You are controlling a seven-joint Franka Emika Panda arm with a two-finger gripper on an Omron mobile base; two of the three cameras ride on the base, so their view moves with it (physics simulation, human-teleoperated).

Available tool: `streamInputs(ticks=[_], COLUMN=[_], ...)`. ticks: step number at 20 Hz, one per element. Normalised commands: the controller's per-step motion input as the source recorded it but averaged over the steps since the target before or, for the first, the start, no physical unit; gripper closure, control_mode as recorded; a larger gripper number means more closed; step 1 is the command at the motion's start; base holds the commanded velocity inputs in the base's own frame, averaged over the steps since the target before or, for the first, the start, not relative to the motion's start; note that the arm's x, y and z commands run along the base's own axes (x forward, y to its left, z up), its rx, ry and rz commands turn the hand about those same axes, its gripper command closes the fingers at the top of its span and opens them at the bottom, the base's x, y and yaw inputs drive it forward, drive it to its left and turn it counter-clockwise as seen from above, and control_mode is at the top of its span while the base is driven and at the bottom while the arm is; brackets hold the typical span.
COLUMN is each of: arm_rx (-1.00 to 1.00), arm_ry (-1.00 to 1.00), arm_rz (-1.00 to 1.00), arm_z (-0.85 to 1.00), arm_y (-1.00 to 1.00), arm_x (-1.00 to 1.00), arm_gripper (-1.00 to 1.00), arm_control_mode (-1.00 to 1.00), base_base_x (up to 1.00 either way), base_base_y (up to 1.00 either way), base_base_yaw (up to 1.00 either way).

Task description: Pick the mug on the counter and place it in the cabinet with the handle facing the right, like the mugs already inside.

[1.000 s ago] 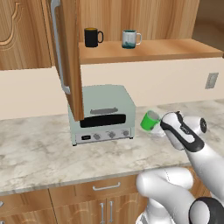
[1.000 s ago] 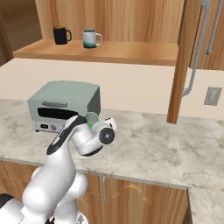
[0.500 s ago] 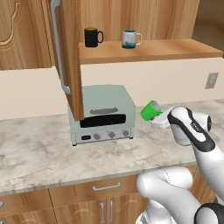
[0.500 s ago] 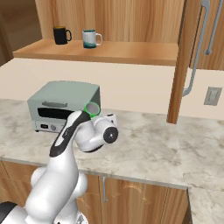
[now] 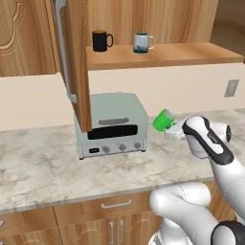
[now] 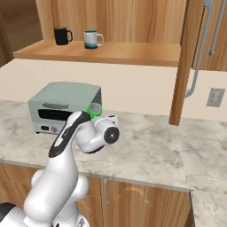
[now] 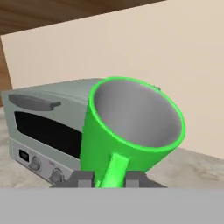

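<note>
Mug lifted clear of counter, tilted, handle clamped between fingers. Remaining: carry up to cabinet shelf, handle right.

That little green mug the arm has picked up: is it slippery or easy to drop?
The mug looks glossy and hard, so probably somewhat slippery. The gripper seems to pinch only its handle, so it might swivel. It is tilted, mouth toward the hand camera, above the counter; a fall could chip it.
</note>
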Motion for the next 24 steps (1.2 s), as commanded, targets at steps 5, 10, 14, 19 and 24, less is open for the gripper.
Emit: streamInputs(ticks=[5, 10, 14, 19, 24], arm_rx=[0.0, 0.0, 0.0, 0.0, 0.02], arm_ry=[0.12, 0.13, 0.15, 0.07, 0.0], arm_rz=[-0.04, -0.03, -0.01, -0.02, -0.03], arm_z=[0.01, 0.03, 0.0, 0.19, 0.53], arm_y=[0.0, 0.0, 0.0, 0.0, 0.0], arm_x=[0.03, 0.12, 0.07, 0.0, 0.0], arm_gripper=[1.0, 1.0, 1.0, 1.0, 1.0], arm_control_mode=[-1.0, -1.0, -1.0, -1.0, -1.0], base_base_x=[0.0, 0.0, 0.0, 0.0, 0.0], base_base_y=[0.0, 0.0, 0.0, 0.0, 0.0], base_base_yaw=[0.0, 0.0, 0.0, 0.0, 0.0])
